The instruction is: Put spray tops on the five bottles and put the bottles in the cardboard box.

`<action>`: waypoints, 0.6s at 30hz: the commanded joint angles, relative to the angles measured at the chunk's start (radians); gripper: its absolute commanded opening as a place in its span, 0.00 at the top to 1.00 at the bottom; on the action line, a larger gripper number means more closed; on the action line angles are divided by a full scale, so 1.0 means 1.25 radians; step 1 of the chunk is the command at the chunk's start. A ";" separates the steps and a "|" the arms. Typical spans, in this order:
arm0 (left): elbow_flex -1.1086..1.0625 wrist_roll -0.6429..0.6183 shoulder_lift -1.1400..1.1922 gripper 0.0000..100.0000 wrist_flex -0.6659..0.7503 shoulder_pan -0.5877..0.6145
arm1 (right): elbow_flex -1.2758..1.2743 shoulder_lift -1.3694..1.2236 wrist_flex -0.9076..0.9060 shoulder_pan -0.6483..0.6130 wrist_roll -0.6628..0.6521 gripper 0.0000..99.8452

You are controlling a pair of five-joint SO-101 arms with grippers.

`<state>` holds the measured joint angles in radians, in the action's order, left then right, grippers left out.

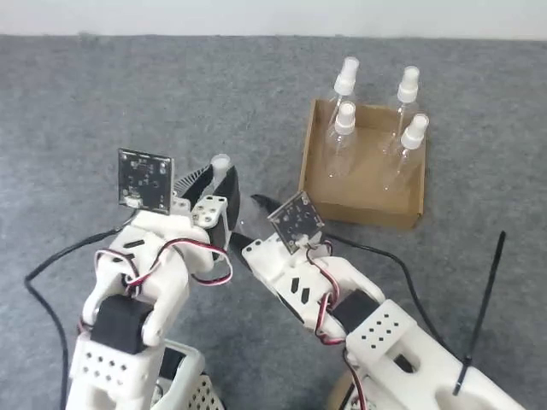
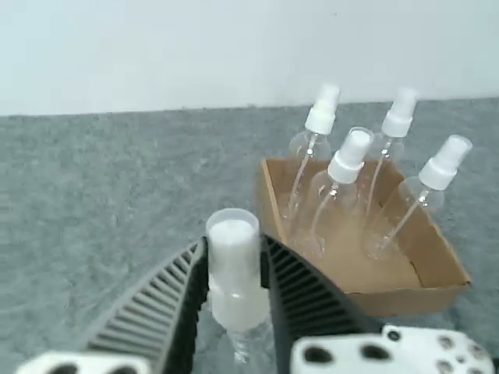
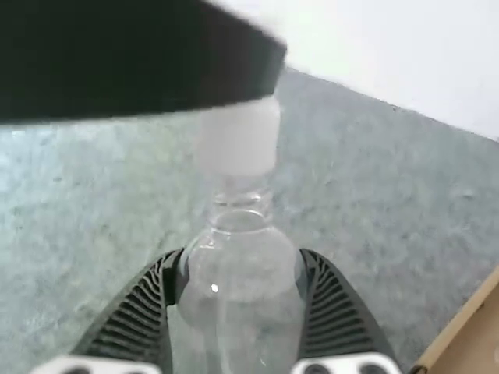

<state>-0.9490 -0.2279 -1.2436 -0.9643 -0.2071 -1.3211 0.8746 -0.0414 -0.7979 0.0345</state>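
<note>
Here, right gripper (image 3: 240,269): my two ribbed fingers are closed around the belly of the clear bottle (image 3: 238,312). It is held upright above the middle of the table (image 1: 128,102), left of the near-left corner of the box (image 1: 359,211).
Left gripper (image 2: 234,253): narrowed onto the white spray top (image 2: 232,273), pinching it from both sides directly over the bottle's neck.
Seat: bare thread shows on the neck under the top in the right wrist view, so I judge the top is not yet fully down.
Doing it well: I should hold the bottle firm and plumb with the right, set the top square to the neck with the left, and drive it straight down. Any tilt would likely cross the thread.
Grip care: the bottle looks thin-walled, so I'd squeeze only hard enough to stop it spinning or tipping.
Table surface: grey and felt-like.
Box: open cardboard, toward the table's far-right side, just beyond my right arm.
Four bottles (image 1: 342,141): already topped and standing in the box, from its far wall to the middle. The strip along the near wall looks free for this fifth one.
</note>
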 commanded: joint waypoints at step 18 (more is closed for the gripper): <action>0.145 -0.056 0.065 0.83 0.004 0.182 | -0.029 0.023 0.101 0.014 0.006 0.99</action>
<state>-0.8002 -0.2877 -1.1838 -0.9766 0.0199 -1.3671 0.8777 0.0598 -0.7933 0.0345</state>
